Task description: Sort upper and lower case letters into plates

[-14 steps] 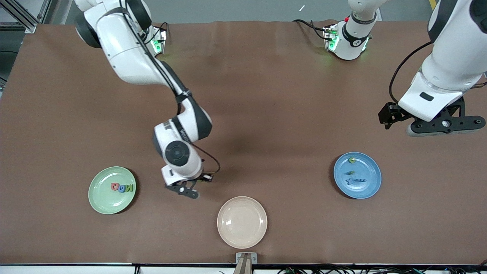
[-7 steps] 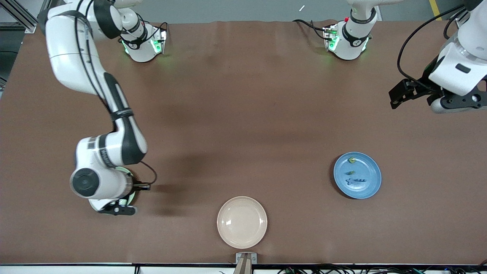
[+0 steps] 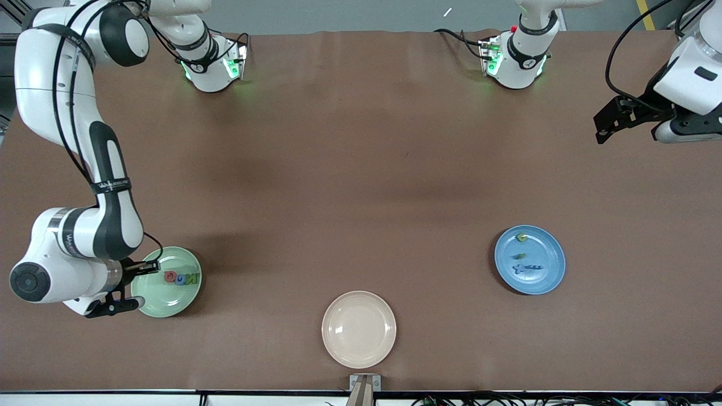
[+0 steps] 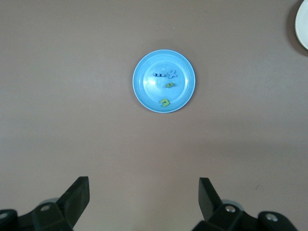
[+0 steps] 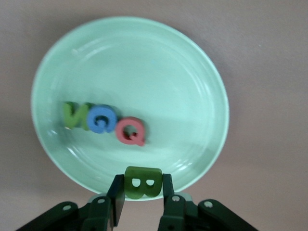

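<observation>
Right wrist view: green B (image 5: pixel 142 182) between right claw (image 5: pixel 142 199) fingers (over mint plate (image 5: pixel 202 86)).

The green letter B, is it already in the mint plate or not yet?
Not yet. The green B sits between the right gripper fingers, over the mint plate edge, while N, G and Q lie inside.

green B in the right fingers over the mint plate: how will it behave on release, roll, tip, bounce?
The green B looks like a chunky, flat-faced block, so it probably won't roll. It sits upright between the right gripper fingers, so it may tip flat onto the mint green plate. It looks small and likely light; a slight bounce is possible.
</observation>
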Action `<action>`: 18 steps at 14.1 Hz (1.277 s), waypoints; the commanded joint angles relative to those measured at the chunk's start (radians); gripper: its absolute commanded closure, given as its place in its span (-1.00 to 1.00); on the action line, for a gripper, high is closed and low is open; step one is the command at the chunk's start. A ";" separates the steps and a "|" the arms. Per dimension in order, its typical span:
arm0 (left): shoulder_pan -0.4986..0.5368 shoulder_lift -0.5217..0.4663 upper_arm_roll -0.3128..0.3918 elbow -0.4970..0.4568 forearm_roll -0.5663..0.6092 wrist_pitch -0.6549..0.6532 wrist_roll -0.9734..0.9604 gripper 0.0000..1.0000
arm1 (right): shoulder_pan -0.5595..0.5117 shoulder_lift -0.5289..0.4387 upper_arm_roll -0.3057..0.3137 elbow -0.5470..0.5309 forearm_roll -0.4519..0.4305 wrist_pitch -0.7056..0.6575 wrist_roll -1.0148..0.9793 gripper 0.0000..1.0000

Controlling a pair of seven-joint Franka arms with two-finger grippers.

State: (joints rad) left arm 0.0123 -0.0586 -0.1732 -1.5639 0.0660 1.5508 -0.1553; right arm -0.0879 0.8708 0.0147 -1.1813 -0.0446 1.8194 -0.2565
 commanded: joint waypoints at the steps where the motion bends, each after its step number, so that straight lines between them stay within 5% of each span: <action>1: 0.000 -0.035 0.015 -0.041 -0.017 0.022 0.065 -1.00 | -0.010 -0.013 0.016 -0.026 -0.012 0.049 -0.021 -0.78; 2: -0.002 -0.027 0.015 -0.039 -0.017 0.023 0.062 -1.00 | -0.012 -0.013 0.014 -0.026 -0.012 0.070 -0.021 -1.00; 6: -0.006 -0.021 0.006 -0.036 -0.017 0.026 0.057 -1.00 | 0.002 -0.038 0.019 0.002 -0.023 0.078 -0.020 -1.00; 13: -0.003 -0.021 0.006 -0.018 -0.015 0.034 0.066 -1.00 | 0.019 -0.280 0.022 -0.021 -0.015 0.057 0.089 -1.00; 18: -0.015 0.019 0.000 -0.018 -0.006 0.075 0.049 -1.00 | 0.031 -0.464 0.028 -0.040 0.022 -0.148 0.127 -1.00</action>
State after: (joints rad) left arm 0.0015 -0.0500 -0.1730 -1.5826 0.0652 1.6064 -0.1143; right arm -0.0580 0.5105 0.0394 -1.1461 -0.0400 1.7187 -0.1623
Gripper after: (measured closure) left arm 0.000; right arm 0.000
